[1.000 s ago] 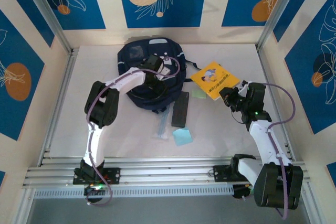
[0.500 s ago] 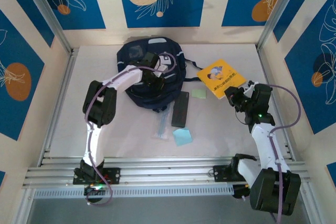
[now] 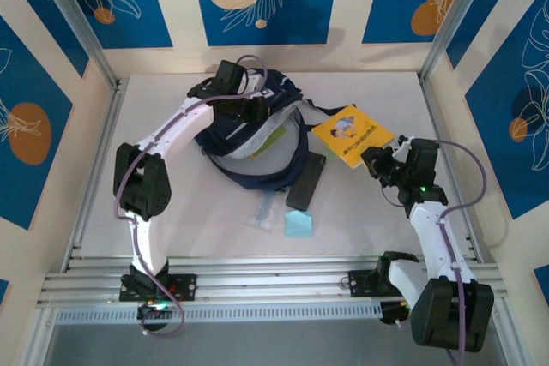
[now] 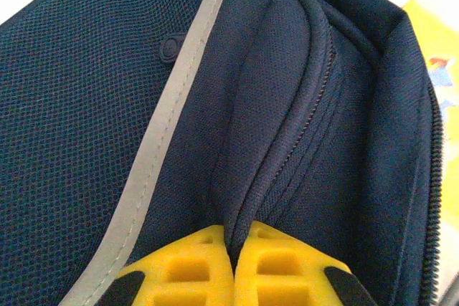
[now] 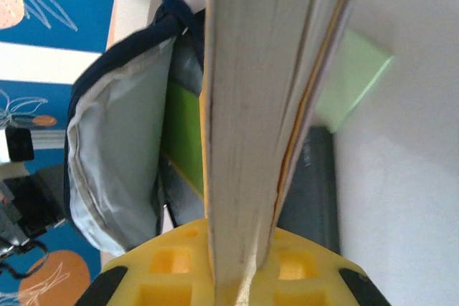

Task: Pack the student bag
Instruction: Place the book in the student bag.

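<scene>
Wrist views, packing at an early stage. Left gripper pinches the zip-edge fold of the student bag, jaws together on fabric. Right gripper clamps a yellow book, with the bag's open mouth ahead of its tips. Black case and blue pad lie outside, unpacked.

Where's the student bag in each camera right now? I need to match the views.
Top external: student bag upper centre, mouth open.
Left wrist: close-up of the bag, a fold pinched by the left claw.
Right wrist: bag at left, grey lining showing.
Shared landmark: yellow book in the right claw.
</scene>
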You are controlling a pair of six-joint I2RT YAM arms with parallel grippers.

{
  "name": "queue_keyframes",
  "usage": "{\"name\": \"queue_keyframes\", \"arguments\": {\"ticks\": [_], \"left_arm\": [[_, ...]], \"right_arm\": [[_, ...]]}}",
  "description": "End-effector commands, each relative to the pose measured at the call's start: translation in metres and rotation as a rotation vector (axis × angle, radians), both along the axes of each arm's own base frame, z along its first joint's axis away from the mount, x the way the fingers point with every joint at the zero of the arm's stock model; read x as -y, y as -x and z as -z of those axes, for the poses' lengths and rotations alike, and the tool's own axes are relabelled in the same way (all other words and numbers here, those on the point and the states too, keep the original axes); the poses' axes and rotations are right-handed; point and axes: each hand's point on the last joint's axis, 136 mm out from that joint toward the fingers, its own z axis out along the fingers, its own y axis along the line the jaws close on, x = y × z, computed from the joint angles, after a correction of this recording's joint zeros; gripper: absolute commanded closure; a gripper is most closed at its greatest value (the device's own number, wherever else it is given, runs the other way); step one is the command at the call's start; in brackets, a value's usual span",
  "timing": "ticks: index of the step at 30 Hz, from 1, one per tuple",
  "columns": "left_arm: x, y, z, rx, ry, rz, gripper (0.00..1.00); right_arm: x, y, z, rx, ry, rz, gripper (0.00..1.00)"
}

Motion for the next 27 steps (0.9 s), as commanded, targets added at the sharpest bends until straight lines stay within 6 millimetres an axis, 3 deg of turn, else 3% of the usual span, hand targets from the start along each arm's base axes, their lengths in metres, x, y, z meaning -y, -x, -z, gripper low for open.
{"name": "queue_keyframes", "arguments": {"ticks": [1,8,15,19,23,25,27], "left_arm": [[0.016,-0.003,-0.082,0.111,0.219,0.009,1.0],[0.014,-0.006,-0.108,0.167,0.27,-0.026,1.0],[0.008,-0.001,-0.117,0.192,0.304,-0.062,1.0],[0.002,0.001,-0.112,0.198,0.295,-0.096,1.0],[-0.006,0.0,-0.106,0.202,0.298,-0.137,1.0],[-0.01,-0.002,-0.104,0.209,0.298,-0.158,1.0],[-0.015,-0.005,-0.102,0.215,0.289,-0.18,1.0]], "right_arm": [[-0.037,-0.011,-0.037,0.136,-0.073,-0.099,1.0],[-0.127,-0.036,-0.042,0.16,-0.092,-0.283,1.0],[-0.188,-0.086,-0.032,0.212,-0.177,-0.365,1.0],[-0.226,-0.116,-0.01,0.198,-0.199,-0.382,1.0],[-0.251,-0.141,0.02,0.131,-0.246,-0.326,1.0],[-0.261,-0.148,0.031,0.095,-0.275,-0.335,0.93],[-0.267,-0.146,0.041,0.056,-0.292,-0.353,0.76]]}}
